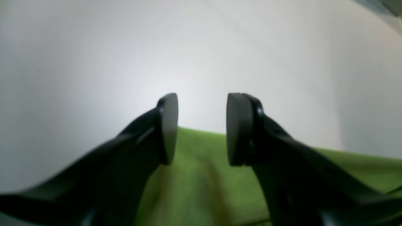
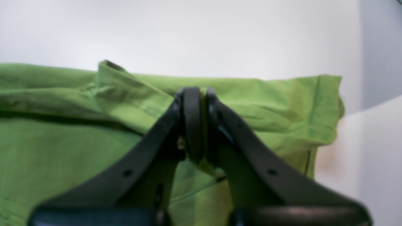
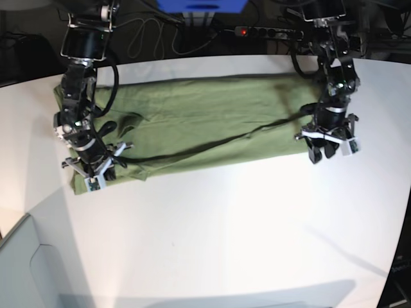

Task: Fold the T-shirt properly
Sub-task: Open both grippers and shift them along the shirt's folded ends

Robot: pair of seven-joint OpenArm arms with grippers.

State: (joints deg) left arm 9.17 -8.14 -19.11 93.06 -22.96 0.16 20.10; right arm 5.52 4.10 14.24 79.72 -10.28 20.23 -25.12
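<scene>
A: At the near long edge of the T-shirt [image 3: 205,125], toward the bench's right side in the base view, the left claw [image 3: 326,149] is hanging with its jaws standing apart. The left wrist view is showing a clear gap between the two black pads [image 1: 239,128], nothing is sitting between them, and green cloth is lying just beneath.

B: And the other one?

A: The right claw [image 2: 201,125] is pinching a fold of the shirt. Its jaws are pressing together, with a thin sliver of green fabric showing between them in the right wrist view. In the base view that claw [image 3: 94,172] is sitting over the shirt's near corner, toward the bench's left side.

B: How is the shirt lying?

A: It is stretching as a long band across the far half of the white bench [image 3: 225,237], running almost from the left side to the right side. A dark crease is running lengthwise through it, so one layer seems to be lying over another. By the right claw the cloth is bunching up, and a hemmed edge is showing at the right in the right wrist view.

B: Anything around it?

A: Beyond the bench's far edge, cables [image 3: 144,35] and a power strip [image 3: 260,32] with a red light are lying in the dark.
</scene>
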